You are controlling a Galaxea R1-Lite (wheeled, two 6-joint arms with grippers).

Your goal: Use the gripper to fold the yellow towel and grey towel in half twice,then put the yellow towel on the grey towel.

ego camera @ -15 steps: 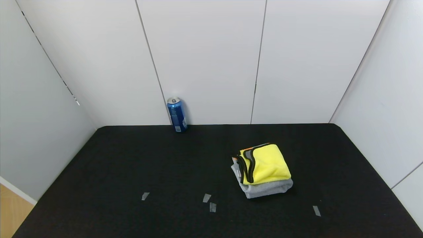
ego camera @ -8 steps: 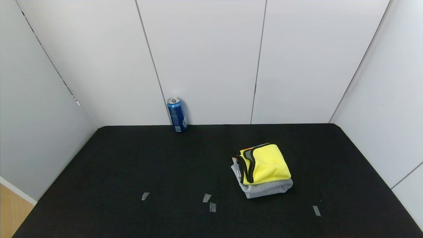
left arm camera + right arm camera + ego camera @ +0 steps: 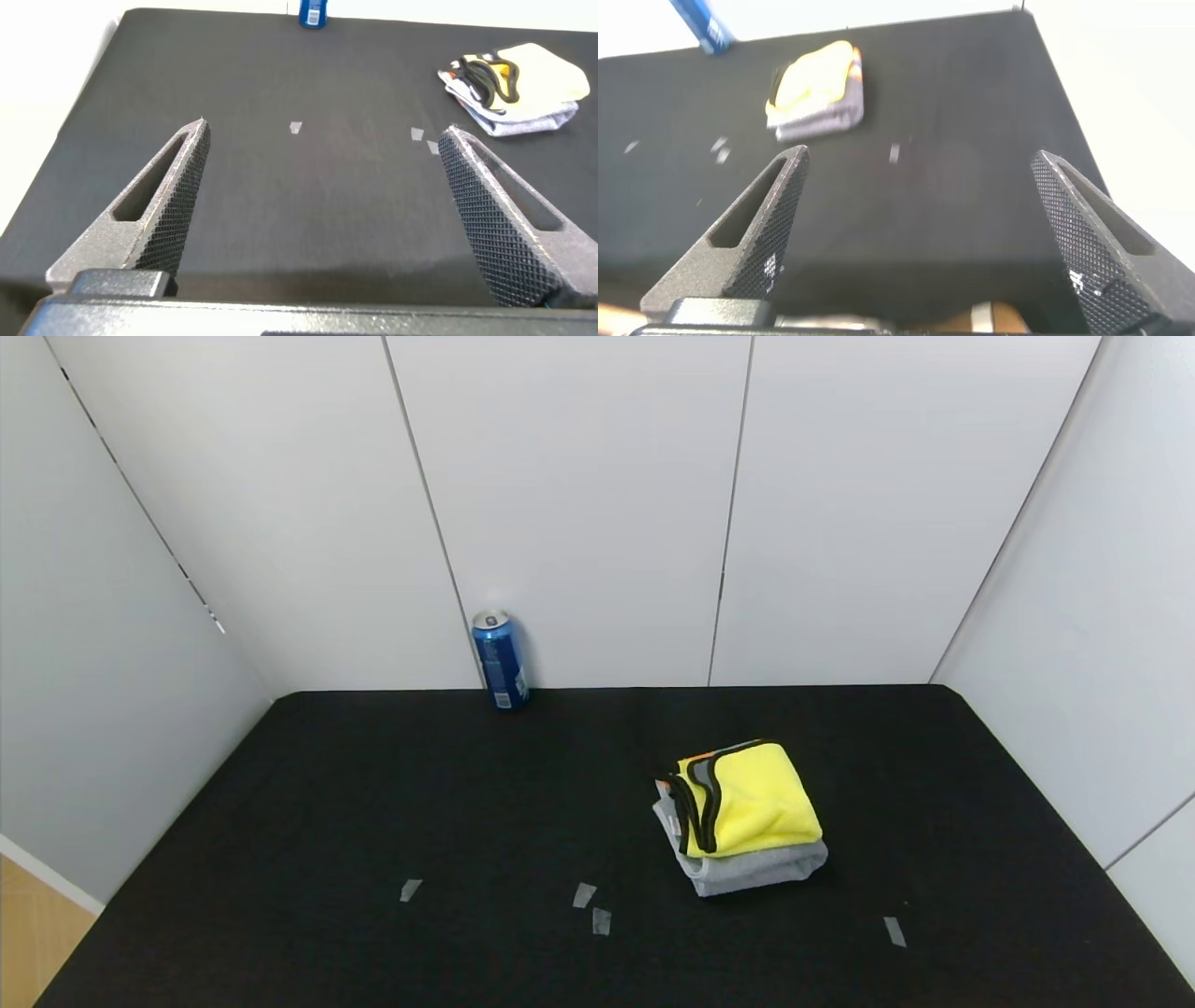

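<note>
My black worktop (image 3: pixel 373 803) sits inside white walls. Nearest me, the left gripper (image 3: pixel 322 154) and right gripper (image 3: pixel 920 177) hang with fingers spread, holding nothing. Beyond them, the yellow towel (image 3: pixel 752 798) lies folded atop the grey towel (image 3: pixel 747 870). Far behind the towels stands a blue can (image 3: pixel 499 660).

So the yellow towel (image 3: pixel 752 798) sits folded on top of the folded grey towel (image 3: pixel 747 870), and the stack is on the table (image 3: pixel 373 784), right of centre. A can (image 3: pixel 499 659) stands upright at the back edge against the wall, left of the stack and well apart. Bits of tape (image 3: pixel 591 908) lie nearer the front, left of the towels.
</note>
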